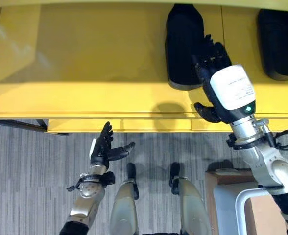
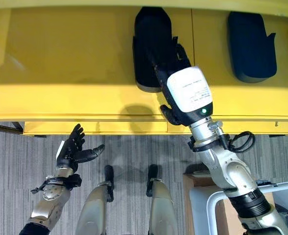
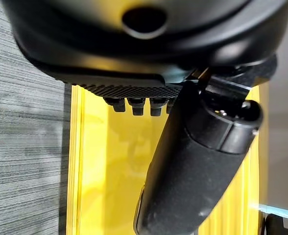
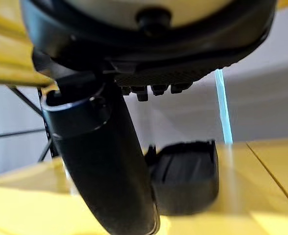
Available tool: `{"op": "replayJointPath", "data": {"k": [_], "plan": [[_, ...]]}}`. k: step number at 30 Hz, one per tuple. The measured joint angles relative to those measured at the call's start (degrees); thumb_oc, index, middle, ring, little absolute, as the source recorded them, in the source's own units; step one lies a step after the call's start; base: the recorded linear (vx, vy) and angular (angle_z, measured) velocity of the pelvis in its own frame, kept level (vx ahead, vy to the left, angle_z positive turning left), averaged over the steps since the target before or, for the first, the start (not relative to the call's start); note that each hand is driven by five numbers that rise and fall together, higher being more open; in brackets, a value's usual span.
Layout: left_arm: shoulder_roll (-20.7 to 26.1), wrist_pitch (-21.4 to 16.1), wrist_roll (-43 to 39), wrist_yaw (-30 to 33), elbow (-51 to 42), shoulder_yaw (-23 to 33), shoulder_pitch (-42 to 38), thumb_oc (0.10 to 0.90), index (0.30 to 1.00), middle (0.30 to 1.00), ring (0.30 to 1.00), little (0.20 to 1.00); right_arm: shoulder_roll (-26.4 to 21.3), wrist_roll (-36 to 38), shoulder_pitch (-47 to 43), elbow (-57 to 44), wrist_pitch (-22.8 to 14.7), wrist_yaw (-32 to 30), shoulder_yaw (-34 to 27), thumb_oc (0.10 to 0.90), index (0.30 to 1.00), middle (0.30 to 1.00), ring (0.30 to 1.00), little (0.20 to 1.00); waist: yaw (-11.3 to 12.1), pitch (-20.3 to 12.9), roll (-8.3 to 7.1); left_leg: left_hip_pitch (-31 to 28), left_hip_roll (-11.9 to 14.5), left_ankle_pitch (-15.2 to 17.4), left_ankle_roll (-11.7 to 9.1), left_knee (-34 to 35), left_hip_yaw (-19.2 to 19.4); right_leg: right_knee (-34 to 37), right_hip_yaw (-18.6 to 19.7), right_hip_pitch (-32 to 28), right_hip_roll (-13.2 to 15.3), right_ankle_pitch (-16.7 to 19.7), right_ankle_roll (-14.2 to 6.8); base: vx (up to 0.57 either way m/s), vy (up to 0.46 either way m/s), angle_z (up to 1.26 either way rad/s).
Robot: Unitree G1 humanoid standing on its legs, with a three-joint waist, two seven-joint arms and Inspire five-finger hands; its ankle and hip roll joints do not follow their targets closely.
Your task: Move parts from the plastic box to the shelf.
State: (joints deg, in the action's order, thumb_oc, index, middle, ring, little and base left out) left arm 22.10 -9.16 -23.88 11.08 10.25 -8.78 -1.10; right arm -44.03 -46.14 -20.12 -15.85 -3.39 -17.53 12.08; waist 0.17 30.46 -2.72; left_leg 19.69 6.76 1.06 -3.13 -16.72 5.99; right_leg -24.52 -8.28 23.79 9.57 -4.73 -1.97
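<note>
We see a yellow shelf (image 1: 85, 73) across the top of both eye views, above a grey striped floor (image 1: 26, 171). Two black parts lie on the shelf, well apart from each other: one part (image 1: 182, 44) near the middle, a second part (image 1: 279, 44) further to the right. In the left eye view the second part is cut by the right edge; the right eye view shows it whole, with a notched side.

The right robot hand (image 2: 169, 58) reaches over the shelf and lies on or just over the first part. Its fingers look straight, not curled round anything; we cannot tell whether they touch the part. The right wrist view adds what the eye views lack: one black part (image 4: 185, 176) seen side-on, lying flat on the yellow surface past the thumb, apart from the hand, with short fingertips in a row above it.

The left robot hand (image 1: 105, 147) is over the floor, in front of the shelf edge, open with fingers spread and thumb out, holding nothing. The left wrist view shows its thumb against the yellow shelf front.

At lower right, both eye views show a pale box (image 2: 205, 205) on the floor beside the right arm; we cannot see what is inside it.
</note>
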Motion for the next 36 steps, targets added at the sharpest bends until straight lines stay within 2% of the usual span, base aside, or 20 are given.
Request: {"op": "replayJointPath", "data": {"k": [17, 23, 36], "plan": [[-0.50, 0.00, 2.10, 2.20, -0.03, -0.03, 0.23, 0.900, 1.000, 1.000, 1.000, 1.000, -0.19, -1.00, 12.44, -0.30, -0.66, -0.06, -0.62, 0.900, 1.000, 1.000, 1.000, 1.000, -0.21, 0.04, -0.11, 0.65, 0.00, 0.03, 0.01, -0.02, 0.05, -0.29, 0.10, 0.83, -0.04, -0.18, -0.12, 0.00, 0.000, 0.00], [-0.59, 0.02, 2.29, 3.13, -0.02, -0.01, 0.94, 0.900, 1.000, 1.000, 1.000, 1.000, 0.85, -1.01, 18.94, -6.11, -1.57, 0.30, -0.93, 0.900, 1.000, 1.000, 1.000, 1.000, -1.70, 0.12, -0.65, 0.75, 0.01, 0.03, 0.01, -0.09, 0.02, -0.27, 0.08, 0.85, -0.06, -0.17, -0.16, 0.00, 0.000, 0.00], [-0.94, 0.02, 2.34, 4.58, -0.03, 0.00, 0.82, 0.900, 1.000, 1.000, 1.000, 1.000, 0.80, -0.89, 20.13, -6.77, -2.25, 0.41, -0.99, 0.900, 1.000, 1.000, 1.000, 1.000, -1.83, 0.19, -1.79, 0.74, 0.07, 0.00, -0.02, -0.27, -0.02, -0.35, 0.13, 0.81, -0.13, -0.15, -0.17, 0.00, 0.000, 0.00]]}}
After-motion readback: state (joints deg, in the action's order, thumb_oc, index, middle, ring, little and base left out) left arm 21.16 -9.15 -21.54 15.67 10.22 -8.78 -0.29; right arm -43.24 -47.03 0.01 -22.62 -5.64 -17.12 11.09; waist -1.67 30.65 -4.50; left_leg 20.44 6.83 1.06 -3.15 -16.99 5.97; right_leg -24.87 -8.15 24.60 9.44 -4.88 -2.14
